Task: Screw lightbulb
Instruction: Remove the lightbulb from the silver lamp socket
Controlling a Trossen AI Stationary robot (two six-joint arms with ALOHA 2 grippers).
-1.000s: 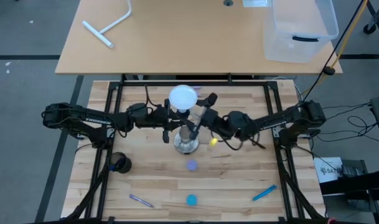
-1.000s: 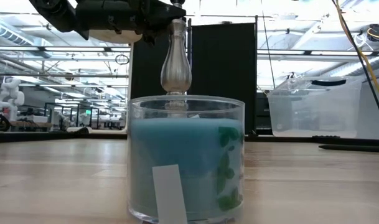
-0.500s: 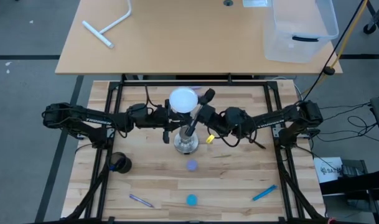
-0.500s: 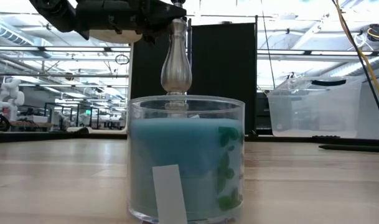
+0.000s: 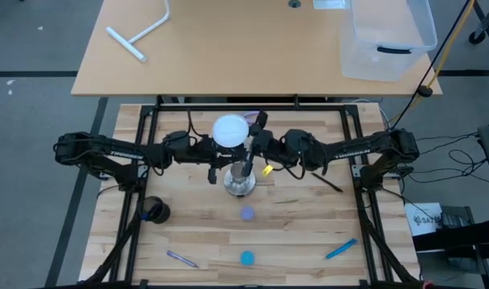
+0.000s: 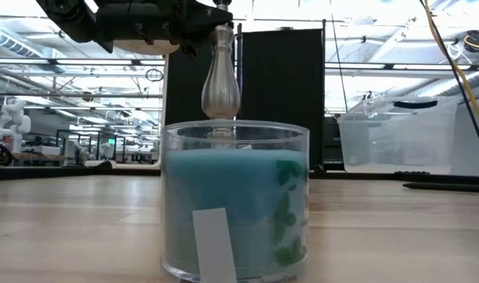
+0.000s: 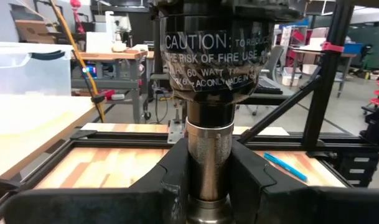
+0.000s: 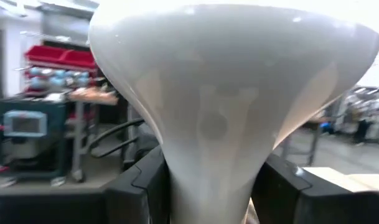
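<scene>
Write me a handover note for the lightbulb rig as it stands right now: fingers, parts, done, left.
Left gripper: fingers clamped on the socket stand post, just below its black top, steadying it.
Right gripper: fingers on either side of the lightbulb neck; contact not clear.
Parts: bulb sits upright on top of the stand, mid-table; the stand's round base is on the wood.
Done: bulb placed at the socket.
Left: confirm right grip, twist the bulb home, release both. How far it is threaded cannot be seen.

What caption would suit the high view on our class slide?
Left hand steadies the socket stand while right hand closes around the lightbulb neck.
</scene>
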